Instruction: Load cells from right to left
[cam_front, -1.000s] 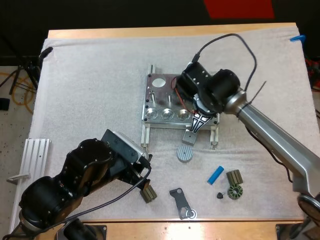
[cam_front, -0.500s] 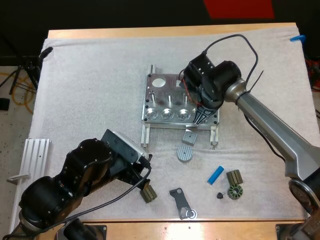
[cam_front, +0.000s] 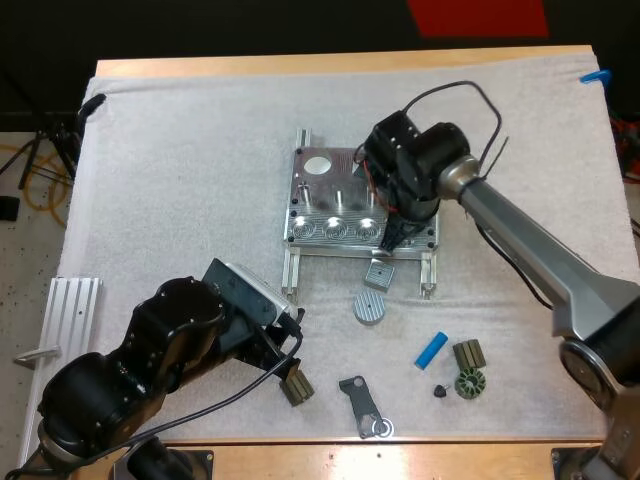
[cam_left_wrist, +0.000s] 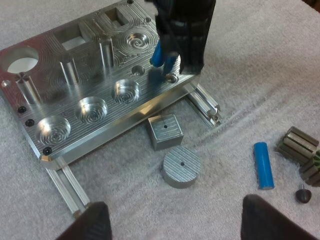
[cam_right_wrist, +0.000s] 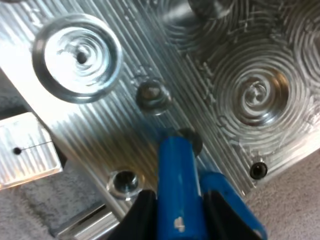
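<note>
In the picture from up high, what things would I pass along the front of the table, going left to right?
Grooved metal rail → small ribbed block → dark bracket → blue cylinder → toothed ring.

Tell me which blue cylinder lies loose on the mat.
The blue cylinder beside the dark ribbed parts, lying flat. The other cylinder is clamped in the right gripper over the metal fixture.

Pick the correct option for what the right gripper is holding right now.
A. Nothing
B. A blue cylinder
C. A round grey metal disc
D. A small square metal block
B. In the right wrist view the right gripper is clamped from both sides on a blue cylinder, which is held over the corner of the metal fixture.
</note>
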